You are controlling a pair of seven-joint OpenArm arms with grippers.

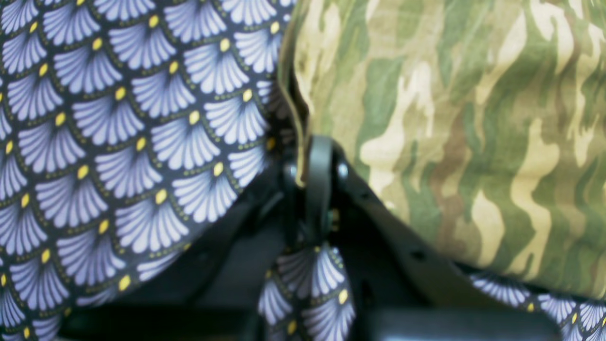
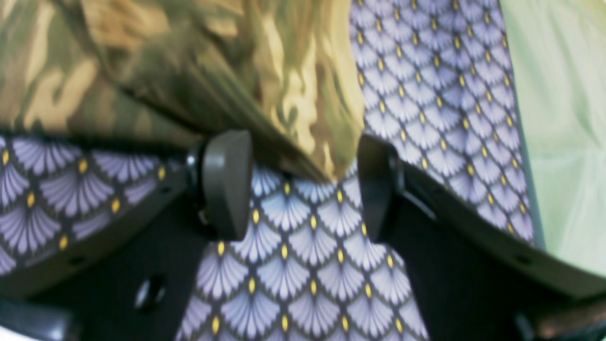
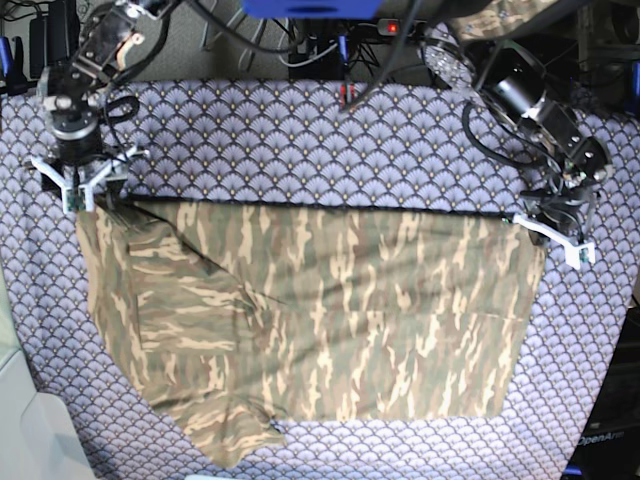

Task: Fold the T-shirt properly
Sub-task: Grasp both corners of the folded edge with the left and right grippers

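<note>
Covering part of the table cloth point(image 3: 300, 130), which is printed with purple-grey fan scales, the T-shirt point(image 3: 320, 320) is lying spread out in tan, olive and brown camouflage. Its top edge is running in a straight, taut-looking line between the two grippers; its lower left part is rumpled and trailing toward the near edge of the table.

The fabric is looking light, thin and very soft, draping and creasing freely, so it is likely sagging wherever it is not supported. Pinching it at corners and along hems seems the safest hold, since a grip mid-panel would probably bunch it.

The left gripper point(image 1: 315, 175), at the shirt's right-hand corner in the base view, is pinching the shirt's edge, its fingers pressed closed with a thin line of cloth between them. The right gripper point(image 2: 303, 184), at the opposite top corner, is standing with its fingers point(image 2: 227, 184) wide apart, a pointed corner of the shirt hanging into the gap and touching neither pad.

Only the base view is showing the whole garment and both arms. Only the wrist views are showing the finger spacing, which is too small to read from above.
</note>
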